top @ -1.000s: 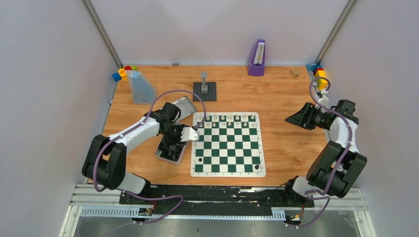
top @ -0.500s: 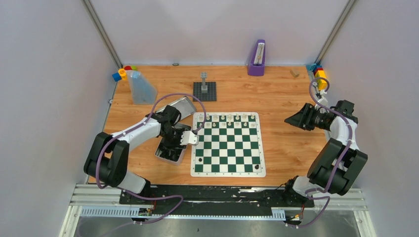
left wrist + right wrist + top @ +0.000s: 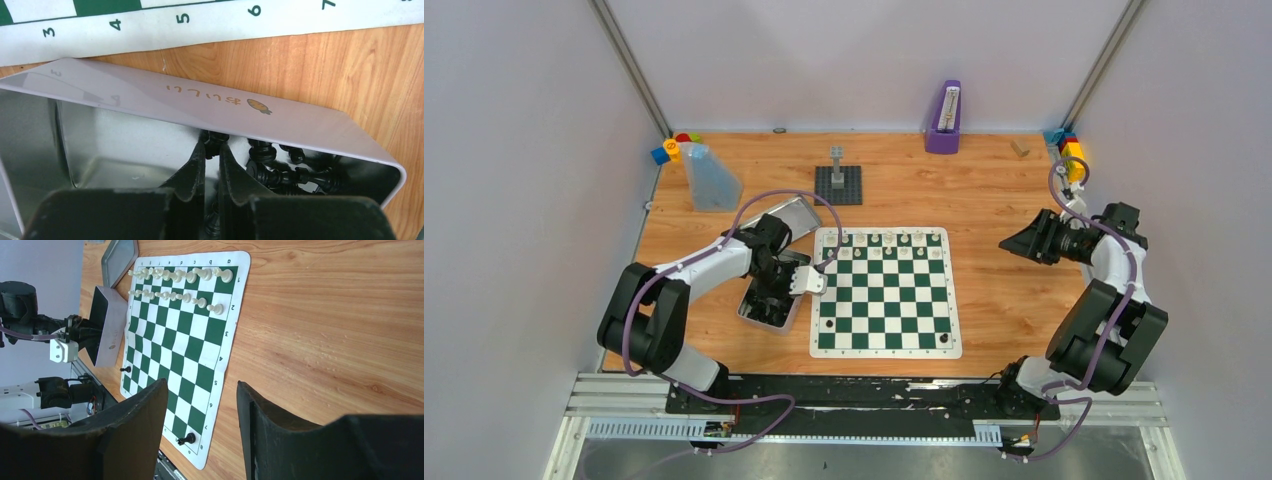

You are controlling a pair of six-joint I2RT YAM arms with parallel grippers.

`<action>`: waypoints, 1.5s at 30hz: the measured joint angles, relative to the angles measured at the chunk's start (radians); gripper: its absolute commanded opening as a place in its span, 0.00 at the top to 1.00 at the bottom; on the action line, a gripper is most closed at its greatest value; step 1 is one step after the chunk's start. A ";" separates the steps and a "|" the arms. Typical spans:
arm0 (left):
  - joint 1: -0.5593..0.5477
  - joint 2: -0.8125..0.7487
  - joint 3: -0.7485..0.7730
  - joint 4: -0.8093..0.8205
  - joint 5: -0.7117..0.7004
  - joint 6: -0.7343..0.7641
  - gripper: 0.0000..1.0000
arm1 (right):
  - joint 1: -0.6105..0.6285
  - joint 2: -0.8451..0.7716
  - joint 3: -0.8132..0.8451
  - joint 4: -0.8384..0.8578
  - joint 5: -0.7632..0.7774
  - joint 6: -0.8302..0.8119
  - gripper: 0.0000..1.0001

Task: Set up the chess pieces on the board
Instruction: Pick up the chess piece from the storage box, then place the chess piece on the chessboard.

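Wooden table (image 3: pixel 994 190) | board (image 3: pixel 885 347) centre: two cream rows (image 3: pixel 192 275) far, two black pieces (image 3: pixel 187 438) near | left gripper (image 3: pixel 212 150) in tin (image 3: pixel 225 107), fingers almost closed round a black piece (image 3: pixel 213 141), grip unclear | right gripper (image 3: pixel 201 386) wide open, empty.

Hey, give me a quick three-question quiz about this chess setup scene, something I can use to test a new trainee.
1. True or false: the white pieces stand in two rows along the far edge of the board.
2. Where is the left hand? A) above the board B) down inside the metal tin C) at the board's near edge
3. How many black pieces stand on the board?
Key: 1 true; 2 B; 3 two.
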 measured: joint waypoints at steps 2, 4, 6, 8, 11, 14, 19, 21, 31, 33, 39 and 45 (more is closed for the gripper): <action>0.001 0.000 0.001 -0.003 -0.012 -0.001 0.95 | 0.007 0.000 0.000 0.000 0.000 0.000 0.47; 0.003 -0.002 0.005 -0.013 -0.032 -0.002 0.97 | 0.017 0.000 0.003 -0.001 0.001 0.000 0.47; 0.010 -0.006 0.011 -0.029 -0.054 -0.004 0.98 | 0.031 0.000 0.011 -0.004 0.002 0.002 0.47; 0.022 -0.016 0.024 -0.052 -0.081 -0.004 0.99 | 0.049 0.000 0.026 -0.008 0.004 0.003 0.47; 0.044 -0.038 0.054 -0.082 -0.114 -0.006 1.00 | 0.088 -0.001 0.059 -0.017 0.023 0.003 0.46; 0.058 -0.068 0.101 -0.116 -0.122 -0.026 0.97 | 0.150 -0.009 0.097 -0.024 0.044 0.001 0.44; 0.056 -0.109 0.237 -0.172 -0.047 -0.136 0.95 | 0.281 -0.021 0.158 -0.026 0.014 0.000 0.41; 0.039 -0.111 0.304 -0.183 -0.018 -0.204 0.95 | 0.344 -0.018 0.175 -0.025 -0.022 -0.001 0.40; -0.159 -0.002 0.594 -0.215 0.125 -0.528 0.96 | 0.724 0.069 0.250 0.074 -0.189 0.086 0.35; -0.167 0.033 0.624 -0.215 0.159 -0.566 0.96 | 0.771 0.093 0.255 0.110 -0.206 0.120 0.34; -0.172 0.082 0.642 -0.214 0.217 -0.644 0.95 | 0.846 0.165 0.291 0.163 -0.220 0.180 0.31; -0.175 0.085 0.642 -0.210 0.237 -0.698 0.95 | 0.914 0.213 0.334 0.190 -0.195 0.220 0.34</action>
